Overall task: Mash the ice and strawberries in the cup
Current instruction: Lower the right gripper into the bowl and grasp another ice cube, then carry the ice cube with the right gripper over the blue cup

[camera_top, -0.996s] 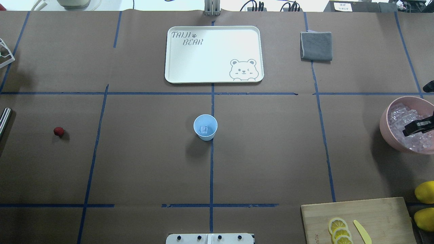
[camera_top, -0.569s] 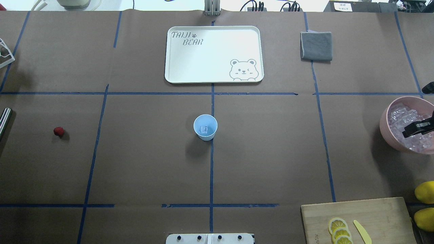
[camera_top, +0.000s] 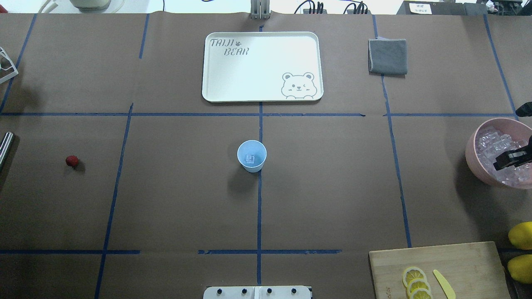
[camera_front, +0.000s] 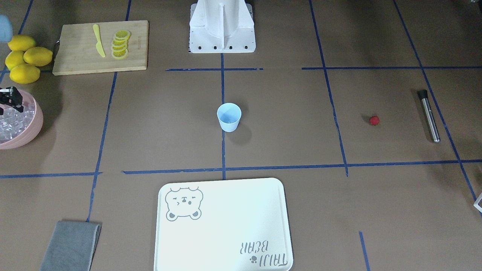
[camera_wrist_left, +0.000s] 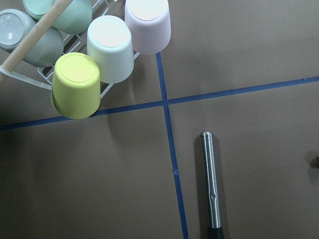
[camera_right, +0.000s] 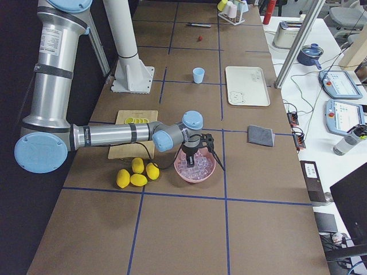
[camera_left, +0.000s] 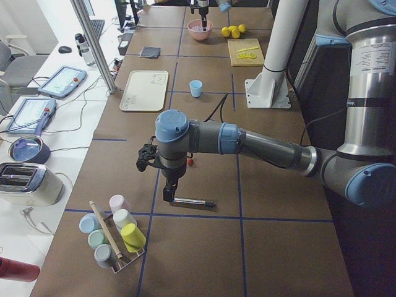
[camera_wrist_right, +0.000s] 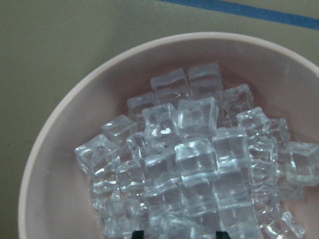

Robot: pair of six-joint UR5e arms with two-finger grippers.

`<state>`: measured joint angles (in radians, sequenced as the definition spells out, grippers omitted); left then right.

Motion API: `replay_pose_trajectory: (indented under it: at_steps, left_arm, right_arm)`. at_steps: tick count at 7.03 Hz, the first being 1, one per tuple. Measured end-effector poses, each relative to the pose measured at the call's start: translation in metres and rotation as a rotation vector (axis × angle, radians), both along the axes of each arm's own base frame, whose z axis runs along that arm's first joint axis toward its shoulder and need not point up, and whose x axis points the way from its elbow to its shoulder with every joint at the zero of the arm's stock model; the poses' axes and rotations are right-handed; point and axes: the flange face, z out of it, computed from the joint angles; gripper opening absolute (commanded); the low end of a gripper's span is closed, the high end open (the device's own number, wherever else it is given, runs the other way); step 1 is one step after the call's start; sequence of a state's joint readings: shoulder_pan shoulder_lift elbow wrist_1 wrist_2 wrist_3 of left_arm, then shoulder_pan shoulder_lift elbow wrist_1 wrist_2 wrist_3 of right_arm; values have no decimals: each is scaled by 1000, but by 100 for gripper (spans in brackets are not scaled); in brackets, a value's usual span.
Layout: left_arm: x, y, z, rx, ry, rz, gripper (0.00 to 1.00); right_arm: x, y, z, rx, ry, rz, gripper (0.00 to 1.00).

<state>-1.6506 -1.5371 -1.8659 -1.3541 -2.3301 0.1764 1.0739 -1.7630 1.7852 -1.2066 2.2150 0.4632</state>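
Observation:
The light blue cup [camera_top: 251,155] stands upright at the table's centre with one ice cube [camera_top: 249,158] in it. More ice [camera_wrist_right: 194,159] fills the pink bowl [camera_top: 471,153] at the right edge. My right gripper [camera_wrist_right: 179,234] hangs open just over that ice, its two dark tips apart at the bottom of the right wrist view. The strawberry [camera_top: 72,161] lies alone far left on the table. My left gripper [camera_left: 168,195] shows only in the exterior left view, above a steel muddler [camera_wrist_left: 210,184]; I cannot tell whether it is open or shut.
A white bear tray [camera_top: 262,66] lies behind the cup and a grey cloth [camera_top: 387,56] at the back right. A cutting board [camera_top: 436,270] holds lemon slices and a yellow knife, with whole lemons [camera_top: 521,234] beside it. A rack of upturned cups [camera_wrist_left: 107,50] stands near the muddler.
The right gripper has crept slightly toward the near side over the pink bowl. The cup, the strawberry and everything else stay put.

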Motion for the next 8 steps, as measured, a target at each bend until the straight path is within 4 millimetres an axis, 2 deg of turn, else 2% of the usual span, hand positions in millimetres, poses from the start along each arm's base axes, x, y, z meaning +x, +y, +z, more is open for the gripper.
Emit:
replay_pose_trajectory:
  at_steps: [1,3,4,5,7,8]
  left_arm:
    - [0,0,0,0,0,0,100]
    - [0,-1,-2,3,0,0,100]
    - [0,-1,-2,3,0,0,100]
    - [0,-1,-3,4,1,-1,100]
    - [0,-1,-3,4,1,-1,100]
    - [0,-1,-3,3,1,0,100]
  right_arm:
    - [0,1,0,1,0,-1,0]
    - [2,2,-2,9,-2,-4,0]
    - [5,4,-10,20,-9,-1,0]
    - [14,10,-29,35,-29,7,0]
    - [37,23,-86,57,-74,36,0]
    - [37,17,-114,74,-90,44,0]
